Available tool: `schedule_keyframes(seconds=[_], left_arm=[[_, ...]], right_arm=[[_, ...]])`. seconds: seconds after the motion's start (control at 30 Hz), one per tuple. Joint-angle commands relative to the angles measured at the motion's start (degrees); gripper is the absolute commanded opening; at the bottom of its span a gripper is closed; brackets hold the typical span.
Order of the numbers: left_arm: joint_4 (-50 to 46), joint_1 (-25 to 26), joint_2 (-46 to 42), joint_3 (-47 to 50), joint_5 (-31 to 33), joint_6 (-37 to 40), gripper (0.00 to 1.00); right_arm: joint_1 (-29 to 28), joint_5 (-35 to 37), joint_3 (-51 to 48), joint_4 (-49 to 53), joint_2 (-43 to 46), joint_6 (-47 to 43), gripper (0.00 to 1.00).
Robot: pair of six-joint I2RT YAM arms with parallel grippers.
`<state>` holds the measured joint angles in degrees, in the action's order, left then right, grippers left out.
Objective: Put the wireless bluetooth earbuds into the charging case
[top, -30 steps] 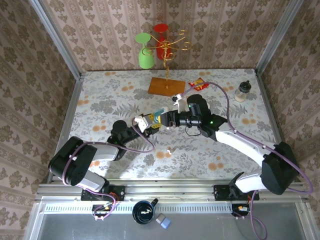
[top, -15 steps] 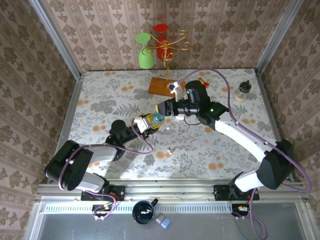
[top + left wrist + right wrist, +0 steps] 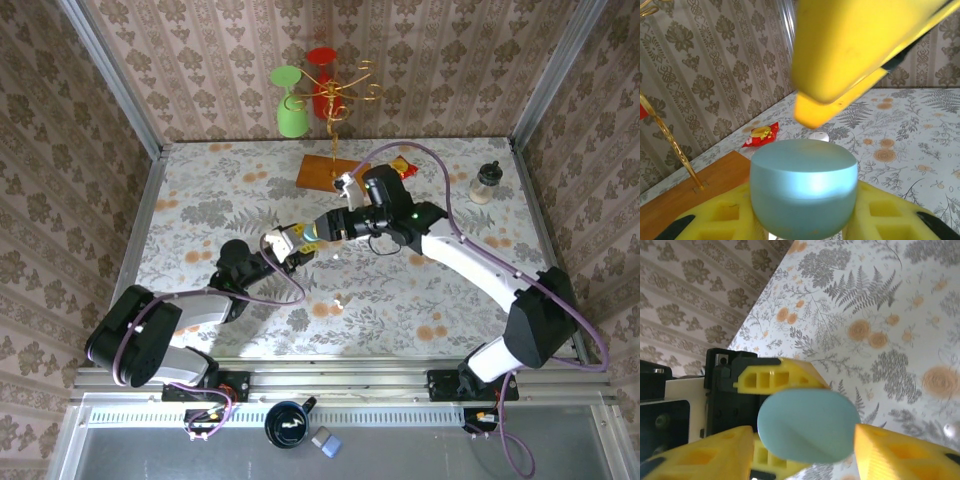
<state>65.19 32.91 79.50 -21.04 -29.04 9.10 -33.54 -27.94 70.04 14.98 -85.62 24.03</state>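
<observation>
the left tool [image 3: 292,243] is closed on a pale-blue rounded case [image 3: 803,187], gripped between its two yellow fingers [image 3: 715,222] and held clear of the surface [image 3: 200,200]. the case's flat top faces the right tool [image 3: 318,232], which meets it end-on from the other side. the right tool stands open with nothing in it: in the right wrist view its fingers [image 3: 705,455] sit apart on either side of the case, and in the left wrist view one of them hangs just above the case with a gap between.

a tiny white earbud [image 3: 340,300] lies loose on the surface, nearer the arm bases than the two tools and apart from both. another small white piece [image 3: 333,250] lies on the surface just beside the right tool; it is too small to tell what it is.

at the far side of the surface stand a wooden base [image 3: 322,172] with a gold stand [image 3: 335,90], a red packet [image 3: 398,168] near it, and a small jar [image 3: 486,183] towards the right corner.
</observation>
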Motion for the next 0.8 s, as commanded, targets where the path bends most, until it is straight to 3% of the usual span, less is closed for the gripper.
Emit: schedule_keyframes(seconds=[0.0, 0.13, 0.33, 0.53, 0.77], left_arm=[[4.52, -0.56, -0.90, -0.86, -0.19, -4.29, 0.25], [8.02, -0.65, -0.71, -1.11, -1.42, -8.09, 0.25], [8.05, -0.50, -1.82, -2.74, -2.24, -10.73, 0.25], [8.14, 0.47, -0.94, -4.95, -2.51, -10.38, 0.25], [8.24, 1.17, 0.02, -6.51, -2.42, -9.92, 0.26]], right_arm=[[2.46, -2.20, -4.62, -6.69, 5.38, 5.83, 0.69], [6.13, -9.29, -11.27, -18.93, 8.32, 16.90, 0.81], [8.48, -20.24, -18.70, -40.46, 6.80, 34.49, 0.83], [8.40, -26.01, -21.34, -59.81, 1.01, 49.23, 0.79], [7.44, -27.05, -21.31, -70.09, -4.22, 57.94, 0.69]])
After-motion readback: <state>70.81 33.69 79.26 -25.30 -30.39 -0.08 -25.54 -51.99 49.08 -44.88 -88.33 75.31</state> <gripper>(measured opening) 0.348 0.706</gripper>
